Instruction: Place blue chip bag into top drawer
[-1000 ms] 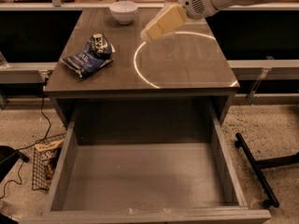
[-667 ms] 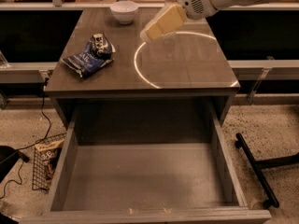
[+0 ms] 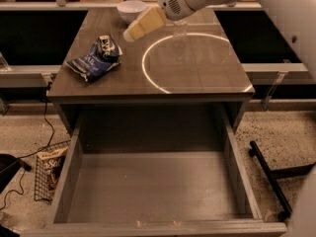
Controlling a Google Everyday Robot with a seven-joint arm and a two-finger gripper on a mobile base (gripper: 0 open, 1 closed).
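Note:
The blue chip bag lies crumpled on the left part of the grey tabletop, dark blue with white lettering. The top drawer stands pulled out below the table's front edge, a wide grey box with nothing on its floor. My gripper, cream-coloured at the end of the white arm, hangs over the back middle of the tabletop. It is to the right of the bag and behind it, apart from it, and holds nothing.
A white bowl stands at the back of the tabletop, just behind the gripper. A bright ring of light lies on the table's right half. A wire basket with a tan-brown snack bag sits on the floor left. A black bar lies on the floor right.
My gripper has moved left across the back of the tabletop, closer to the blue chip bag. The bag and the drawer have not moved.

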